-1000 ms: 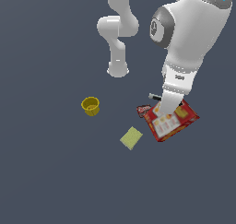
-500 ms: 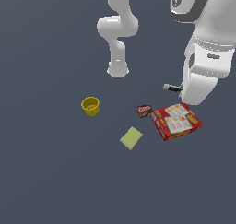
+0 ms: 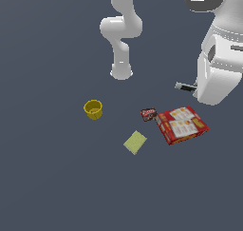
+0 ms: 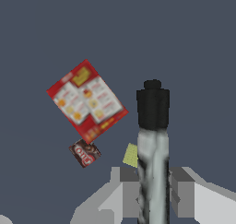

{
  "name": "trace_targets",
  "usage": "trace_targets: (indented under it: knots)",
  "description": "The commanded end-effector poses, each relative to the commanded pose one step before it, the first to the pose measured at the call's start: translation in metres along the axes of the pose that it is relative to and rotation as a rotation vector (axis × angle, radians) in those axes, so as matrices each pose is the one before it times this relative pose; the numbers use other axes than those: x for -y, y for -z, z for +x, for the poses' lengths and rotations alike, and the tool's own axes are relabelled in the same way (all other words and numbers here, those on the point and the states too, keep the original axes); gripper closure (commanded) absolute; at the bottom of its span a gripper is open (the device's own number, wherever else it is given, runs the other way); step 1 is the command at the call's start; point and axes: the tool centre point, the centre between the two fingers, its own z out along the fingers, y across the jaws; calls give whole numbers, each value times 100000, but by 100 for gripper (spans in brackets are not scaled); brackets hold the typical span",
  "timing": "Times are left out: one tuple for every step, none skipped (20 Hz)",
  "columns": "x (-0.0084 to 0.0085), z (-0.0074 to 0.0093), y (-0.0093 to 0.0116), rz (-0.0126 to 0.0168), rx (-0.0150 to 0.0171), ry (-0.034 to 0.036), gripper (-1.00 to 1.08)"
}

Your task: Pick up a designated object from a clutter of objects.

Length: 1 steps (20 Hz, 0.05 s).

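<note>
The cup (image 3: 93, 109) is yellow, the square (image 3: 135, 142) yellow-green, the box (image 3: 182, 124) red with pale printed panels, the packet (image 3: 148, 114) dark red, the stick (image 4: 152, 144) black and grey-white.

No legible text on anything

Plain dark grey-blue floor (image 3: 52, 178), seemingly.

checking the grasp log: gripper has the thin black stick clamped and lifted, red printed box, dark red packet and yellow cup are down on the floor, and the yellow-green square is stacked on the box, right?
One thing is wrong: the yellow-green square is not on the red printed box. The exterior view shows it flat on the floor, apart from the box. The rest holds: the gripper clamps the thin black stick, with dark red packet and yellow cup below.
</note>
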Motion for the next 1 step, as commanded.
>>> trace_targets:
  knots:
    - [-42, 82, 139, 9, 15, -28, 108]
